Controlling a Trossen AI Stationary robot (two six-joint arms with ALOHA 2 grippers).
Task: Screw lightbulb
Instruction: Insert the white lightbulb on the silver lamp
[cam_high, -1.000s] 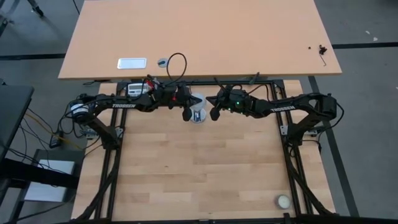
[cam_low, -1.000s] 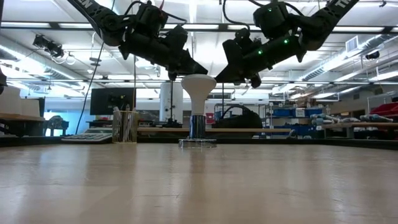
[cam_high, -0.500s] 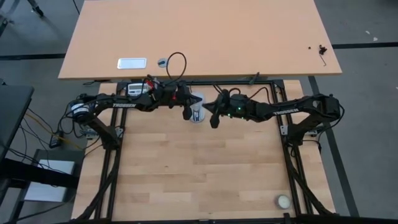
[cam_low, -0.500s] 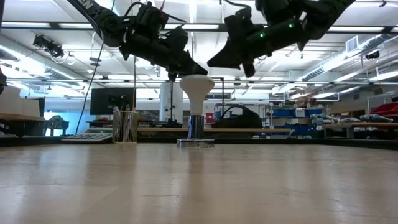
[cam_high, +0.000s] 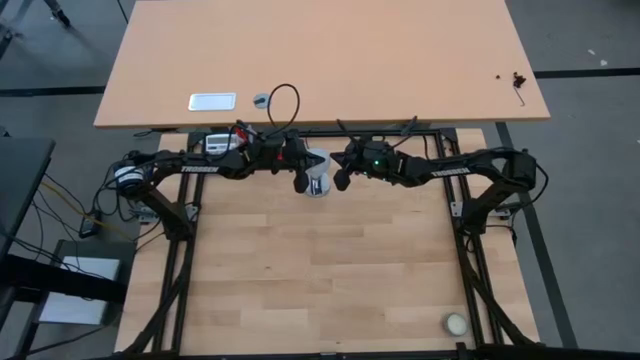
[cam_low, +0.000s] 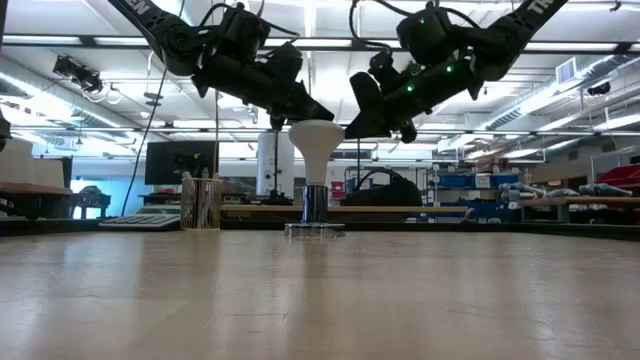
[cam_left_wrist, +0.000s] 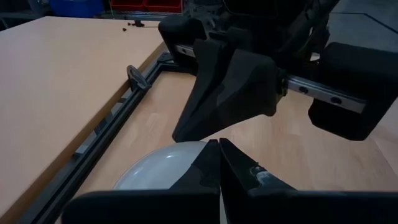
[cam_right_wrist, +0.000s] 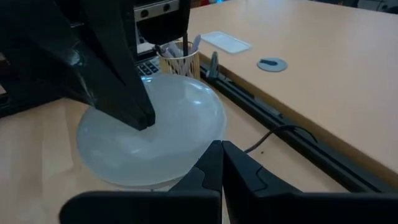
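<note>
Pale wood planks make the worktop (cam_high: 320, 270), and the action sits at the middle of its far edge. From the left, the left gripper (cam_high: 299, 184) hangs with its fingers pressed together, tips at the left shoulder of the bulb (cam_high: 318, 177) and holding nothing. The bulb stands upright, globe up, its grey base seated in the socket (cam_low: 316, 228) on the worktop (so the threading looks at least begun). To its right, the right gripper (cam_high: 340, 179) is also closed on nothing; half a second ago it was raised and swung a little nearer the front, and it has now dropped back to the bulb's right shoulder. That return suggests another nudging turn of the globe is coming, not a release. At the front right corner lies a roll of tape, untouched.
</note>
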